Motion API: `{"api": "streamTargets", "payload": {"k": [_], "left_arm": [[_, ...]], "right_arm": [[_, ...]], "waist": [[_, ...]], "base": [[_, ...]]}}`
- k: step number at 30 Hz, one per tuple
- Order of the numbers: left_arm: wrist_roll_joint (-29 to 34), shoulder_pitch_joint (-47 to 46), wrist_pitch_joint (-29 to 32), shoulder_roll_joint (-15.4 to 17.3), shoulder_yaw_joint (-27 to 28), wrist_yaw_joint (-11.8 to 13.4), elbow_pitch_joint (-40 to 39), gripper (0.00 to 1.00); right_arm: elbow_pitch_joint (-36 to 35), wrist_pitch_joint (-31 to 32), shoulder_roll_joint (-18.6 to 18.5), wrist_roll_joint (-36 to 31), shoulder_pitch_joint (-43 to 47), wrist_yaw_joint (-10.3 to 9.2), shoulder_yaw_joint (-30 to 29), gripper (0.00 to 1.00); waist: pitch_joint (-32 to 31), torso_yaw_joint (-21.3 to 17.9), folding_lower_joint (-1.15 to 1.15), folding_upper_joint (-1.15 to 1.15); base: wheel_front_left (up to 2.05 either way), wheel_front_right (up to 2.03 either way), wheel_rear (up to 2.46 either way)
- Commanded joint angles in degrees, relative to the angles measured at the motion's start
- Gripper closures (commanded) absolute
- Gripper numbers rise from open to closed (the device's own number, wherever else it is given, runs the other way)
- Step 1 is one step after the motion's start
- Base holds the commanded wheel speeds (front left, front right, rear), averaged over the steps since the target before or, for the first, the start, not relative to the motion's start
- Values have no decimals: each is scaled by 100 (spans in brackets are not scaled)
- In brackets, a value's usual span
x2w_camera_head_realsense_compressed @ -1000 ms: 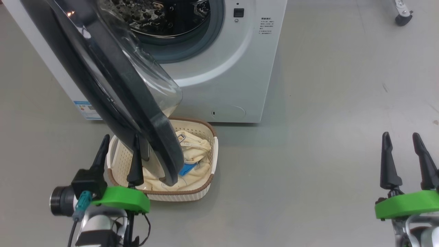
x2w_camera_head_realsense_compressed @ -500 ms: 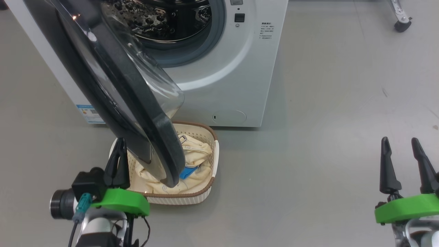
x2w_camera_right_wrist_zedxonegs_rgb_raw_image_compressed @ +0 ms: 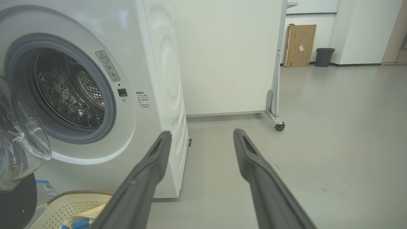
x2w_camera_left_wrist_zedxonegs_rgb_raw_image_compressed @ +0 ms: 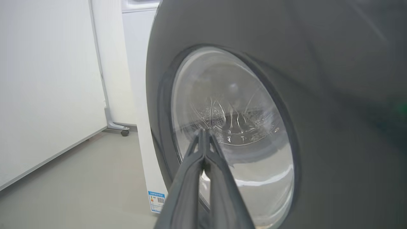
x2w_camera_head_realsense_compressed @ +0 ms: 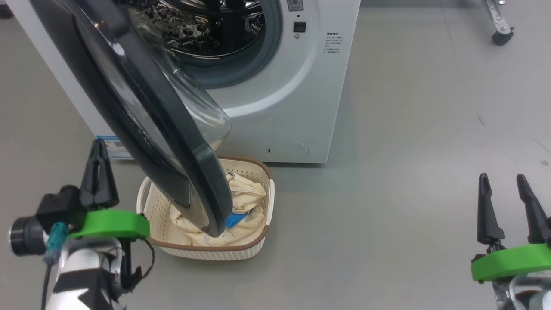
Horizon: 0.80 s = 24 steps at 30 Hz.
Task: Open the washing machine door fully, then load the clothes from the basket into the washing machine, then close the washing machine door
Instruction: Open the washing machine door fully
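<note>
Fingers of my left tool are pressed together with nothing between them. The tool stands at the far left of the head view, tips up, just beside the outer face of the door. From my left wrist, the shut tips point at the door's glass; I cannot tell whether they touch it. Below them a blue sticker shows on the washer's lower corner.

The door hangs partly open, swung out from the left side of the washer, its clear bowl bulging toward the steel drum. Its lower edge hangs over the basket, which sits on the grey floor just in front of the washer. The clothes lie inside the basket, cream with a blue patch, partly hidden by the door.

Well apart on the right, my right tool hangs over the floor, fingers spread wide, holding nothing. From my right wrist, it points past the washer's right corner.
</note>
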Motion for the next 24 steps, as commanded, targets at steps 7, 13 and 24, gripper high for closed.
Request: {"api": "streamTargets", "payload": {"k": [7, 13, 24], "left_arm": [[-41, -597, 345, 343, 383, 199, -1432, 100], [-197, -716, 918, 142, 71, 213, -2944, 100], [-783, -561, 1635, -159, -1341, -51, -3697, 100]], "right_arm": [[-204, -8, -65, 2, -56, -16, 59, 0], [-167, -31, -65, 8, -65, -16, 12, 0], [-163, -19, -65, 1, -140, -16, 88, 0]], "waist": [[-24, 15, 0, 0], [-9, 46, 0, 0], [77, -10, 0, 0]], "base": [[0, 0, 0], [0, 0, 0], [0, 0, 0]]}}
